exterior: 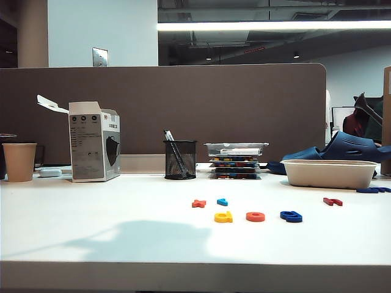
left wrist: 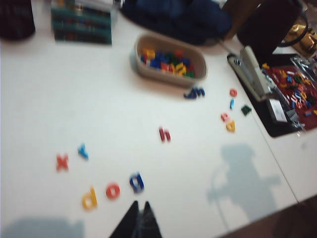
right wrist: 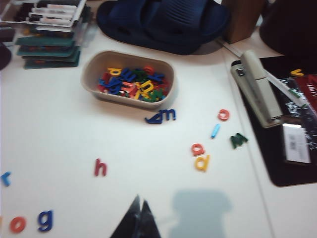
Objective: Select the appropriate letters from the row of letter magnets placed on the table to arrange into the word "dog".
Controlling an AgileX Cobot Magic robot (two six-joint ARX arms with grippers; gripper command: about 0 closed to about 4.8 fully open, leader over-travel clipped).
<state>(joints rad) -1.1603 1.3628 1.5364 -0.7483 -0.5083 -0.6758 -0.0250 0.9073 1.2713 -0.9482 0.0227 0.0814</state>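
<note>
On the white table [exterior: 110, 213] a yellow d [exterior: 223, 217], an orange-red o [exterior: 255, 216] and a dark blue g [exterior: 291, 216] lie side by side in a line. Behind them are an orange x [exterior: 198, 203], a light-blue letter [exterior: 222, 201] and, further right, a dark red h [exterior: 333, 201]. Neither arm shows in the exterior view. My left gripper [left wrist: 140, 204] hangs shut and empty above the table, just in front of the d [left wrist: 89, 198], o [left wrist: 113, 190] and g [left wrist: 136, 182]. My right gripper [right wrist: 140, 202] is also shut and empty, to the right of the g [right wrist: 45, 220] and high above the table.
A beige bowl [exterior: 328, 173] of spare letters stands back right, with dark blue slippers [exterior: 348, 146] behind it. A mesh pen cup [exterior: 180, 159], stacked cases [exterior: 236, 160], a carton [exterior: 93, 141] and a paper cup [exterior: 19, 161] line the back. A stapler [right wrist: 257, 89] and loose letters [right wrist: 200, 156] lie further right.
</note>
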